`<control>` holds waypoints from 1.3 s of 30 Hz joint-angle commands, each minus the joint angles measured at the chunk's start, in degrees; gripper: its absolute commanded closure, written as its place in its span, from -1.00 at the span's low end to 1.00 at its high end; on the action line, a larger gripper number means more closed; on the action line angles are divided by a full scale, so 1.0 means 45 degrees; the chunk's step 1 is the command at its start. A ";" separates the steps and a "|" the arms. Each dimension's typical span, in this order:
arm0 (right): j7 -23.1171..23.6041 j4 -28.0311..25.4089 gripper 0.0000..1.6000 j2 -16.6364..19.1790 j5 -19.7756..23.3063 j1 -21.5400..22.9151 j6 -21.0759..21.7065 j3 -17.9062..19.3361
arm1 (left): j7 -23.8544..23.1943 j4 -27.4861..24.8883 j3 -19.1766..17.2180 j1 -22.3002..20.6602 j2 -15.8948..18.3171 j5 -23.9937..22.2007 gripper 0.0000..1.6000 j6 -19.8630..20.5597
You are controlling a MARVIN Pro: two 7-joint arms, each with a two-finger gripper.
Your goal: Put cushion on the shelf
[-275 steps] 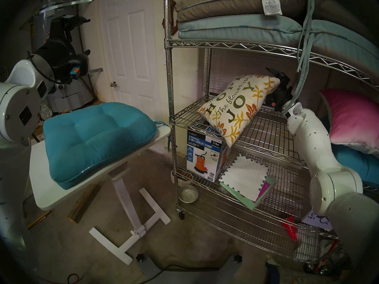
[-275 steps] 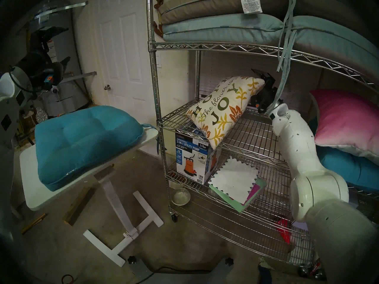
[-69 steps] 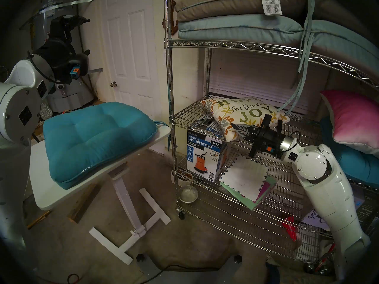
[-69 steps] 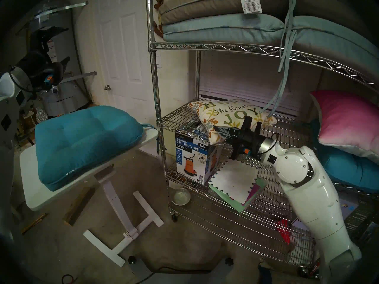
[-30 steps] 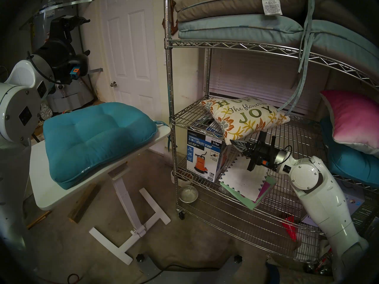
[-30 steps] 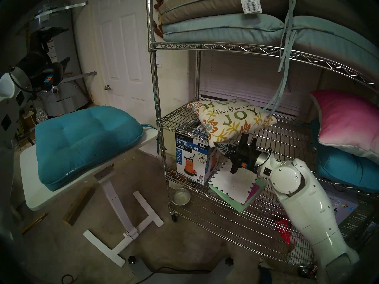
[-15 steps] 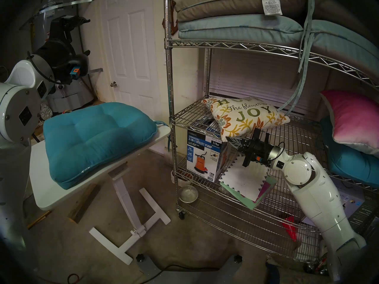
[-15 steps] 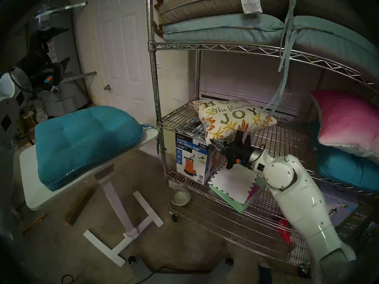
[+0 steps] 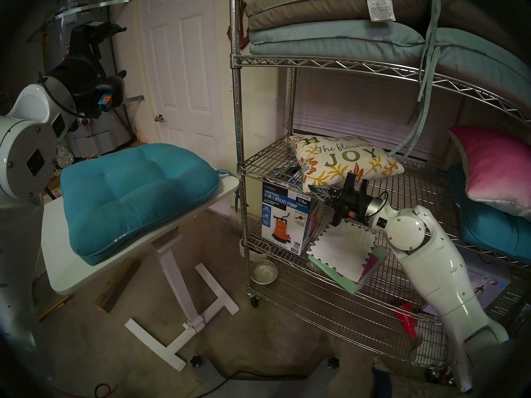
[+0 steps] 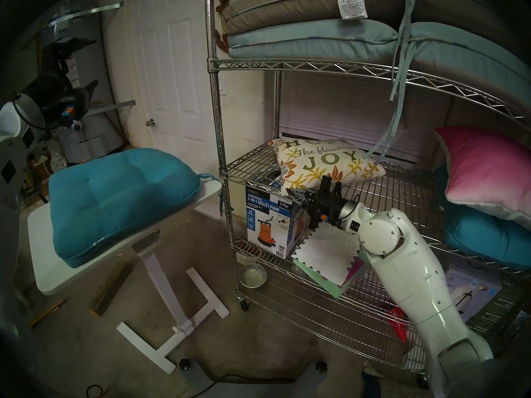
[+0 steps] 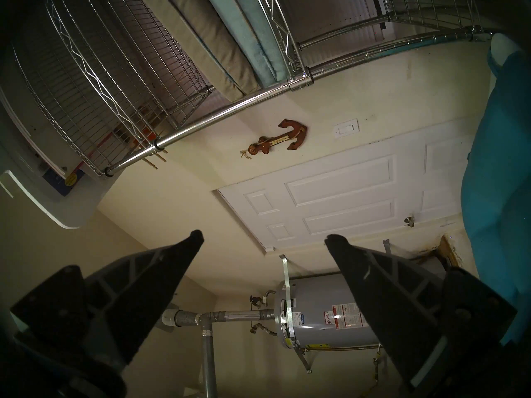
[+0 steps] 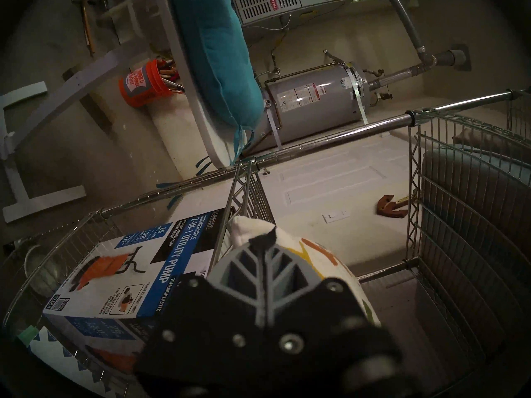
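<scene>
Cushion (image 9: 342, 162): oblong, cream, printed with orange, olive and grey-blue flowers and the words "HOPE", "The flower…", "JOY"; it lay flat, lettering up, on the middle wire tier of the shelf (image 9: 339, 63), its near-left corner overhanging the tier's front edge. Shelf: chrome wire rack on casters, at 1 to 3 o'clock in the head view. Right gripper (image 9: 314, 189): it sat at the cushion's 6 o'clock, tips touching the overhanging corner from below; in the right wrist view its two grey ribbed fingers (image 12: 263, 269) lay pressed together with nothing between them, the cream corner (image 12: 247, 227) just beyond the tips. Left gripper (image 11: 263, 239): raised at 10 o'clock in the head view, away from the shelf, its fingers (image 11: 172, 259) spread apart and empty, pointed toward a white door (image 11: 344, 193) and a grey water heater (image 11: 324, 311). Utility pump box (image 9: 287, 219): on the tier below the cushion, at the shelf's left end. White zigzag-edged sheet (image 9: 342, 251): just right of the box, on coloured papers. Teal tufted seat cushion (image 9: 135, 196): on the white tilting bench (image 9: 66, 274), at 9 o'clock. Pink pillow (image 9: 494, 164): at 3 o'clock, atop a teal cushion. Grey and pale blue pads (image 9: 330, 32): stacked on the upper tier.
</scene>
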 commanded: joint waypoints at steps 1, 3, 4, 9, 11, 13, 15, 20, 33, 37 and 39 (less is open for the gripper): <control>-0.0197 0.0468 1.00 -0.0820 -0.0174 0.1331 0.0035 -0.0293 | 0.0052 -0.0095 -0.0081 -0.0064 0.0000 -0.0027 -1.00 -0.0023; -0.0273 0.0763 1.00 -0.0984 -0.0260 0.1596 0.0029 -0.0341 | 0.0054 -0.0095 -0.0077 -0.0069 0.0002 -0.0027 -1.00 -0.0024; -0.0284 0.0879 1.00 -0.1053 -0.0298 0.1720 0.0036 -0.0344 | 0.0055 -0.0095 -0.0074 -0.0072 0.0003 -0.0027 -1.00 -0.0024; -0.0336 0.1378 1.00 -0.1466 -0.0600 0.2239 0.0086 -0.0150 | 0.0060 -0.0095 -0.0061 -0.0087 0.0009 -0.0027 -1.00 -0.0027; -0.0326 0.1637 1.00 -0.1593 -0.0694 0.2491 0.0069 -0.0178 | 0.0060 -0.0095 -0.0059 -0.0089 0.0009 -0.0026 -1.00 -0.0028; -0.0327 0.1963 1.00 -0.1761 -0.0848 0.2735 0.0003 -0.0191 | 0.0058 -0.0095 -0.0060 -0.0087 0.0007 -0.0026 -1.00 -0.0028; -0.0333 0.2259 1.00 -0.1897 -0.0966 0.2967 -0.0056 -0.0240 | 0.0057 -0.0095 -0.0062 -0.0085 0.0006 -0.0025 -1.00 -0.0027; -0.0397 0.3033 1.00 -0.2251 -0.1245 0.3515 -0.0246 -0.0412 | 0.0054 -0.0095 -0.0068 -0.0080 0.0002 -0.0025 -1.00 -0.0027; -0.0924 0.4691 1.00 -0.3093 -0.1803 0.4603 -0.0730 -0.0879 | 0.0049 -0.0095 -0.0081 -0.0067 -0.0005 -0.0025 -1.00 -0.0029; -0.1137 0.5070 1.00 -0.3275 -0.1968 0.4840 -0.0827 -0.0917 | 0.0048 -0.0095 -0.0084 -0.0065 -0.0007 -0.0025 -1.00 -0.0029; -0.1226 0.5178 1.00 -0.3337 -0.2033 0.4899 -0.0863 -0.0909 | 0.0047 -0.0095 -0.0086 -0.0062 -0.0008 -0.0025 -1.00 -0.0029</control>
